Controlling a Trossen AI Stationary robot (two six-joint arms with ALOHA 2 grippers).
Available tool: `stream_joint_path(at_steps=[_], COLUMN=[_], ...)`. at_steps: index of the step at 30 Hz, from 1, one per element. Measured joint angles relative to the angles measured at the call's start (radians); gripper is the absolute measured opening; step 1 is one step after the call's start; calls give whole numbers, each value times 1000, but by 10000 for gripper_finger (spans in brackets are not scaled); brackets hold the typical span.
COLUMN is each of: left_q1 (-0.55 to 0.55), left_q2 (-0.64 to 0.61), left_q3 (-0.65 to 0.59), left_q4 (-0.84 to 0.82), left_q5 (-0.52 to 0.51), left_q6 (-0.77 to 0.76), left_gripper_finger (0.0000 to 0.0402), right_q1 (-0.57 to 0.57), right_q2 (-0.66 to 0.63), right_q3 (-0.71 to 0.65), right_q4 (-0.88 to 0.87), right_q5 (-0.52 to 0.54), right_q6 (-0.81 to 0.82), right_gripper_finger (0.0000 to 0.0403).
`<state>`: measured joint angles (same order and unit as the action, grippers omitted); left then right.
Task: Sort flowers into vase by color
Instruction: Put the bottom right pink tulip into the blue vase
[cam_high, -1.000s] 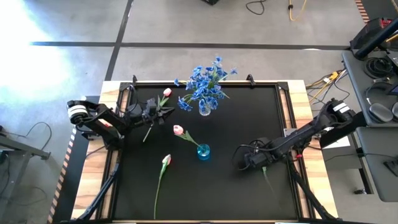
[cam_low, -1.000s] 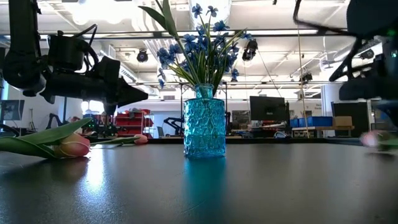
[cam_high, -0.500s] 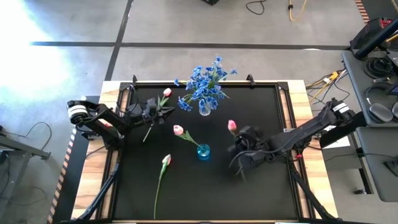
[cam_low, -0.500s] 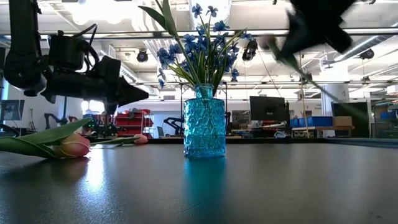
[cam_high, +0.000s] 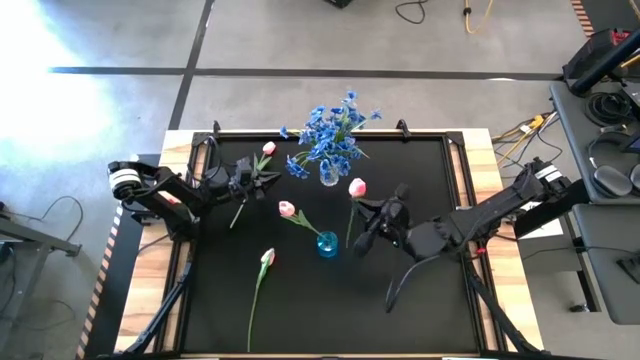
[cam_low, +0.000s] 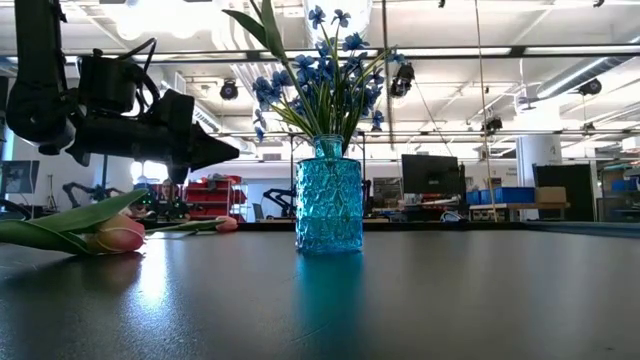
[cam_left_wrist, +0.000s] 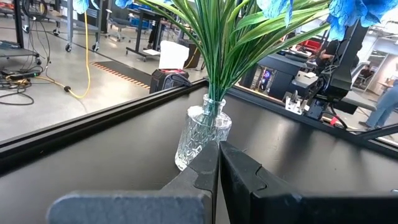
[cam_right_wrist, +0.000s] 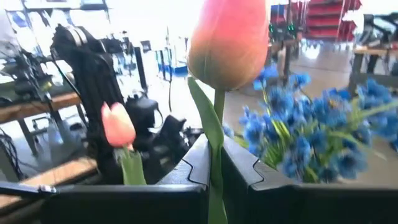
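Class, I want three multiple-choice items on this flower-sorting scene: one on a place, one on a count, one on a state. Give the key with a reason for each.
1. Where are the blue flowers?
A. clear vase
B. blue vase
C. flat on table

2. How many pink tulips show from above?
A. two
B. four
C. six

3. The right end effector is
A. open, empty
B. shut on a tulip stem
C. out of view

Key: 1 A, their stems stand in the clear vase. 2 B, four buds show in the high view. 3 B, its fingers clamp the held tulip.

Dark jointed arms, white collars, black cables
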<state>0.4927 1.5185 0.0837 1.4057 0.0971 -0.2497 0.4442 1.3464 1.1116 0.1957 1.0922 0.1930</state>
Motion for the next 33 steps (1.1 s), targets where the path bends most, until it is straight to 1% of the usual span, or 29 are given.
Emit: stream_joint_path(at_steps=[2,5,16,21,33], left_q1=[0,0,0,0,0], left_q2=[0,0,0,0,0], left_q3=[0,0,0,0,0], left_q4=[0,0,0,0,-9], left_q5=[0,0,0,0,0], left_q6=[0,0,0,0,1], left_gripper_finger=[0,0,0,0,0], right_q1=[-3,-13,-78,-109,-131], right_q2=[0,0,0,36,103], right_q3=[-5,-6,-7,0,39], right_q4=[63,107,179,214,229], right_q5=[-17,-55,-195,-256,-291], right_q6=[-48,-67,-110,-147,-232], right_gripper_finger=[13,13,12,12,12])
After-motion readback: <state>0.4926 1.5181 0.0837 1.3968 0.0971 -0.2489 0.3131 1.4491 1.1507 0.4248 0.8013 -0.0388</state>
